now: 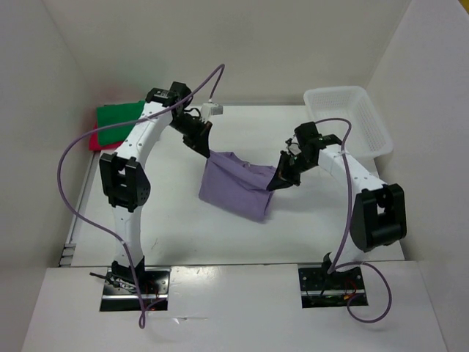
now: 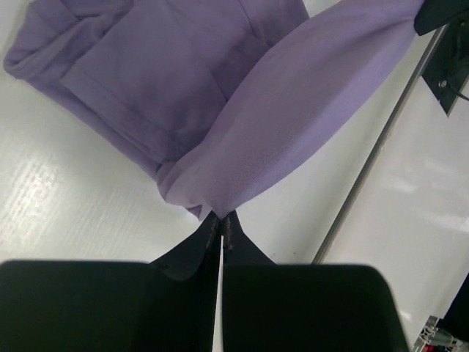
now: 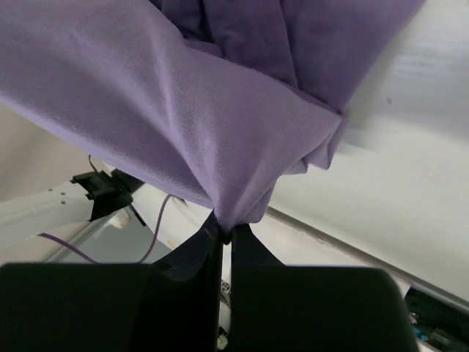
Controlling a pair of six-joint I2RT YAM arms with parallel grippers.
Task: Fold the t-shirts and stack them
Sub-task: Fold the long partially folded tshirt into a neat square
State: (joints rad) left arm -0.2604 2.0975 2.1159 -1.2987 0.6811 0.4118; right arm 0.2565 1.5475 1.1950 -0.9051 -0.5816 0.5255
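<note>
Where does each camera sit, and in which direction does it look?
Top external: above and behind, looking down on the table; both arms show, holding the lavender t-shirt.
Left wrist: on the left arm, looking along its shut left claw at the pinched cloth.
Right wrist: likewise, along the shut right claw.
Shared: all three show the lavender t-shirt.

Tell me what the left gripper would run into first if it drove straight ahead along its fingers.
The lavender t-shirt: the left gripper pinches its edge, and the cloth lies right ahead. Behind it is probably the white table, though depth is unclear.
</note>
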